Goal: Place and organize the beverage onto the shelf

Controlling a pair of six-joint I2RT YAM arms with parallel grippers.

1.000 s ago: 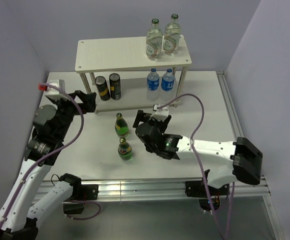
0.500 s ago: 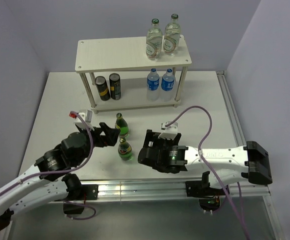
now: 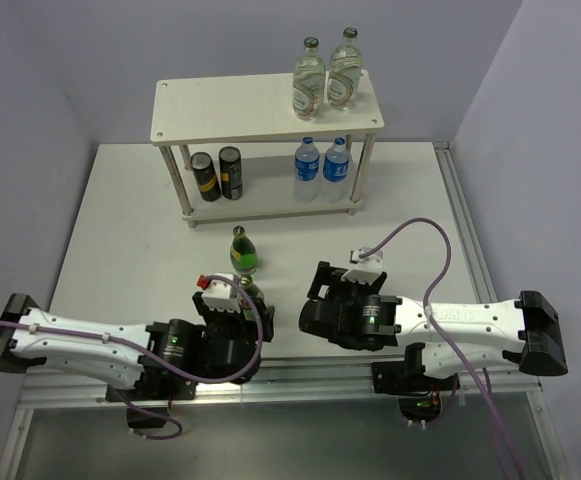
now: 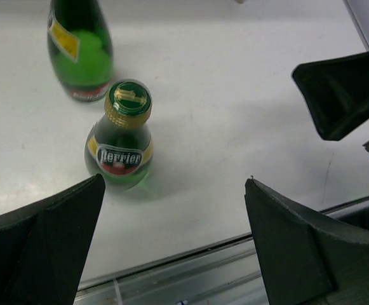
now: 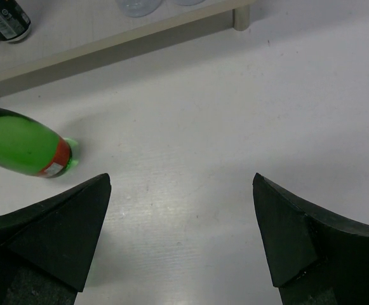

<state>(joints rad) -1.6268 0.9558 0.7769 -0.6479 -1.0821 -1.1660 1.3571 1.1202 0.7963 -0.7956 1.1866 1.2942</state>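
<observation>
Your left gripper and right gripper hung wide and empty; cans, water bottles and glass bottles sat on the shelf, two green bottles not yet.

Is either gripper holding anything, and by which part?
Nothing is held. The left gripper and right gripper are both open and empty; the nearer bottle stands free.

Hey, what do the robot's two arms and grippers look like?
The left arm and right arm have white shells with black joints. A purple cable loops along each. Each wrist carries a small white block; the left one bears a red tag. The left gripper and right gripper are black, with broad wedge-shaped fingers.
</observation>
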